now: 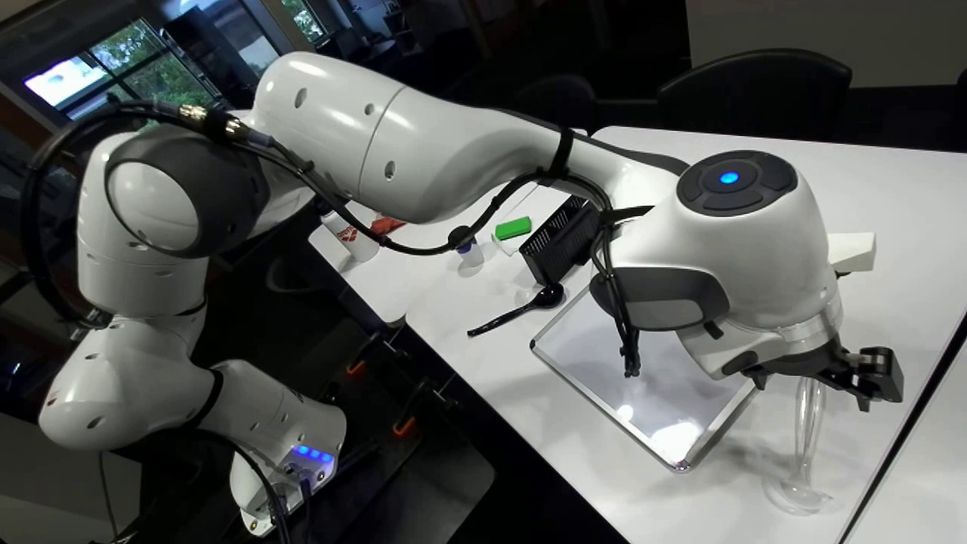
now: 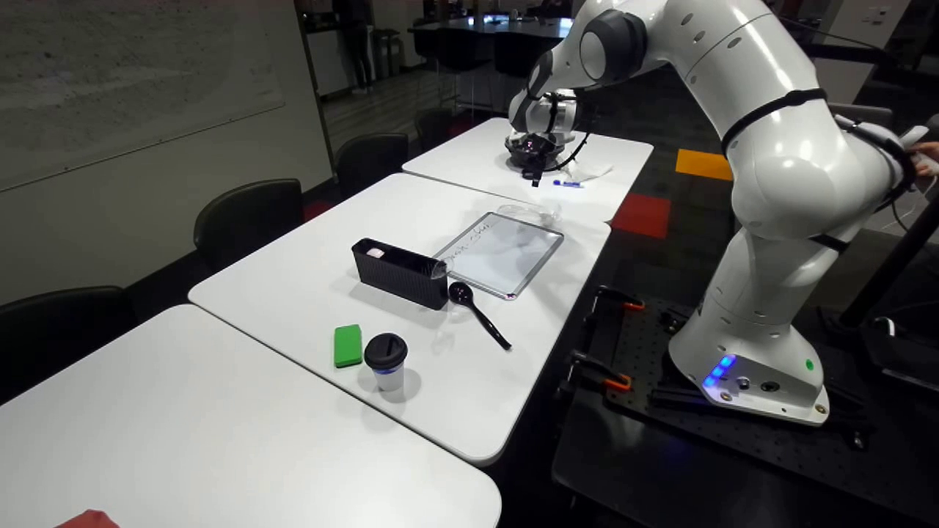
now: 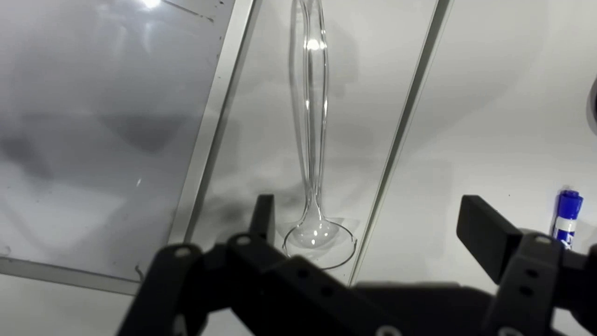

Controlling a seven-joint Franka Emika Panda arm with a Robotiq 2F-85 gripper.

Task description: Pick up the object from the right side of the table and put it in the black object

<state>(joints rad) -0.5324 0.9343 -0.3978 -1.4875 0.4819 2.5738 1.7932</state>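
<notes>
The object is a clear, see-through ladle-like piece lying on the white table between the whiteboard and the table seam. Its long slim part points away from the jaws and its wide round end lies near the left finger in the wrist view. It also shows in both exterior views. My gripper is open and empty, above the table; the left finger overlaps the edge of the round end in the picture. It also shows in an exterior view. The black object is a slim ribbed black bin, also in an exterior view.
A whiteboard with a metal rim lies beside the clear piece. A black spoon, a lidded cup and a green block are near the bin. A blue marker and a dark bowl are beyond the seam.
</notes>
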